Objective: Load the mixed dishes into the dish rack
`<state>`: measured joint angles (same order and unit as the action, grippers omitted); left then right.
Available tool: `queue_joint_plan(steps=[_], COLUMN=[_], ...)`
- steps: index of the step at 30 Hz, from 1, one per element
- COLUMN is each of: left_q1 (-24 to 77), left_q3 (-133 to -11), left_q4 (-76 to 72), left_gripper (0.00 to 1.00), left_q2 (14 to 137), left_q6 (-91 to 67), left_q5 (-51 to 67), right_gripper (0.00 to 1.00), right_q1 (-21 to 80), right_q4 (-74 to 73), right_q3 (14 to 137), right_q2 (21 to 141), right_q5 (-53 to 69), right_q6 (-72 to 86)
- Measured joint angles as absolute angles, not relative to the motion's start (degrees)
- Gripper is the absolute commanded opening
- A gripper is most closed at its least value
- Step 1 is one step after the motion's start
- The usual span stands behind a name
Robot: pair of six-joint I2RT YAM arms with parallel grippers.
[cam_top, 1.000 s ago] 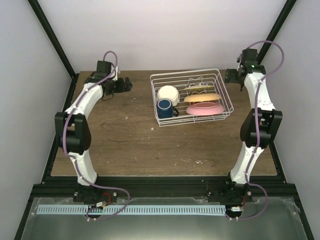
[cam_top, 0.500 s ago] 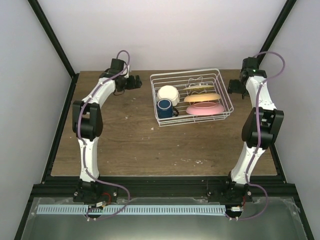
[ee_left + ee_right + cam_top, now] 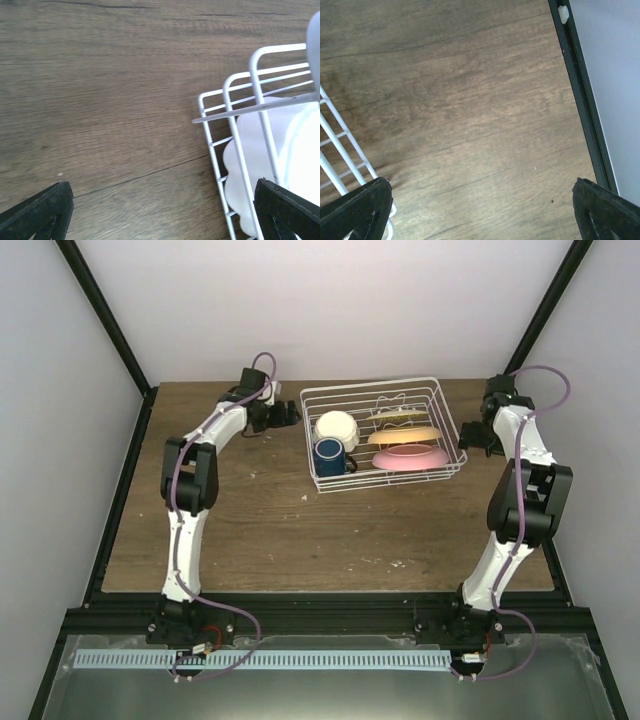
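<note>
- In the dish rack's [image 3: 377, 382] near half sat the dark blue mug [image 3: 329, 454] and pink plate [image 3: 410, 457]
- The left gripper [image 3: 290, 415] and right gripper [image 3: 468, 435] flanked the rack, wide open and empty; wrist views show their fingertips
- Farther back sat the white bowl [image 3: 336, 426] and orange plate [image 3: 405, 436], the latter edge-on

overhead wide, wrist views close, all sharing rack [image 3: 370, 385].

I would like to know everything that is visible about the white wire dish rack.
The dish rack is a white wire rectangular basket with upright dividers, standing flat on the wooden table, toward its far right. The scalloped white bowl and blue mug sit in its left part. The orange plate and pink plate sit among the dividers on its right. The open left claw and right claw are close beside its side walls, seemingly not touching.
</note>
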<state>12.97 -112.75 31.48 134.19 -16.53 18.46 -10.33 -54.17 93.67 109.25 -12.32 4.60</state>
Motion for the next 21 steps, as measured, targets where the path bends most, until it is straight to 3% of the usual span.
queue_joint_plan(steps=[21], left_q1=[13.65], left_q3=[-121.19], left_q4=[31.31], left_gripper=[1.0], left_q2=[139.79], left_q6=[-19.53], left_q5=[19.29], right_gripper=[1.0], right_q1=[-9.15], right_q4=[-53.08], right_q3=[86.19], right_q2=[103.53], right_q5=[-9.96], right_q6=[4.73])
